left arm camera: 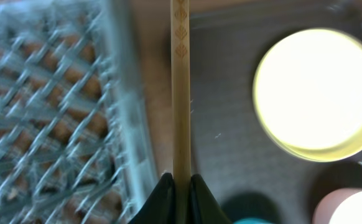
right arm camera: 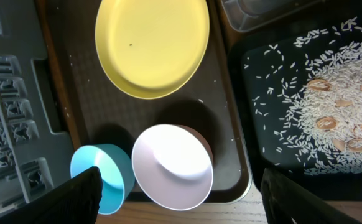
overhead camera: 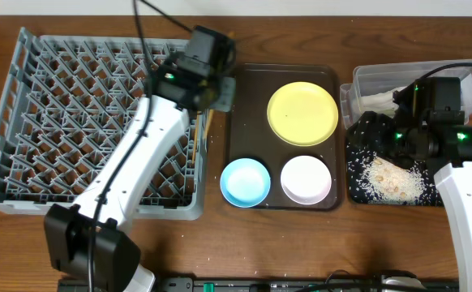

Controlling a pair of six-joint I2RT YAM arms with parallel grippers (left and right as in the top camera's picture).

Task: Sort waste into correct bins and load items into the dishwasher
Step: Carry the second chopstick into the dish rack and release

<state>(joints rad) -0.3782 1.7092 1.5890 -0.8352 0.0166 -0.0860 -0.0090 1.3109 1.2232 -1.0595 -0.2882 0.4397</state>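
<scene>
My left gripper (left arm camera: 181, 185) pinched the thin wooden chopstick (left arm camera: 181, 93), its length running straight ahead from the grip, with the large grey plastic lattice dish rack (left arm camera: 50, 124) just to its left.

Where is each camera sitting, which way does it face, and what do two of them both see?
Overhead: above the table, facing down on dish rack, brown tray and black tray; left arm and right arm show.
Left wrist: on the left arm, facing down along a chopstick pinched in the left gripper.
Right wrist: over the brown tray, facing down; right gripper open at the bottom edge.
Shared: all three see the yellow plate.
</scene>
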